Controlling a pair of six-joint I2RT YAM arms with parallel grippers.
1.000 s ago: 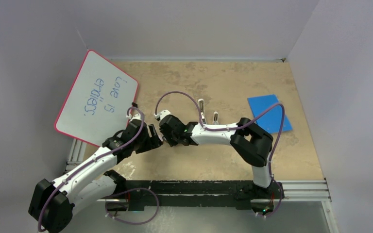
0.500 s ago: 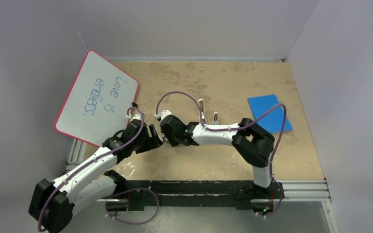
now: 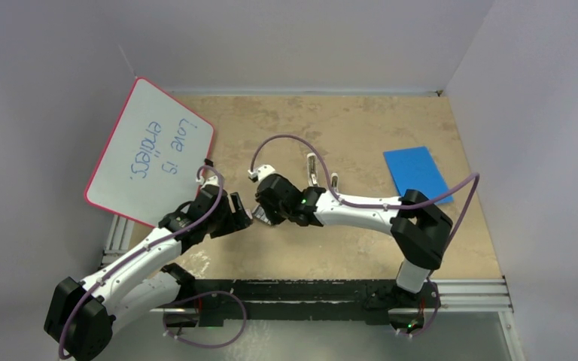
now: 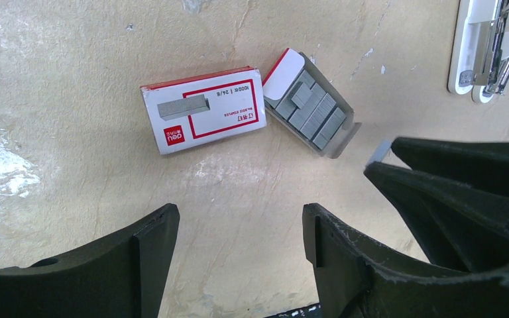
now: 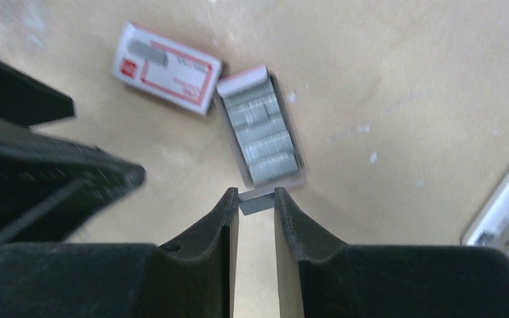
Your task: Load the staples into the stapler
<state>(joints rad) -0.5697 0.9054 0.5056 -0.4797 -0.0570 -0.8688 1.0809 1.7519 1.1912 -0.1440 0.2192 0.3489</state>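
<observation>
Table (image 3: 346, 128) bears box (image 4: 202, 109), open tray (image 4: 337, 136), stapler (image 4: 460, 40), blue sheet (image 3: 415, 174).

Red-and-white box (image 4: 203, 109) lies between whiteboard (image 3: 150, 154) and blue sheet (image 3: 417, 174).

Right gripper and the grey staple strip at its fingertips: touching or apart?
Touching. The right wrist view shows the right gripper pinching the staple strip between both fingertips, with no gap on either side.
</observation>
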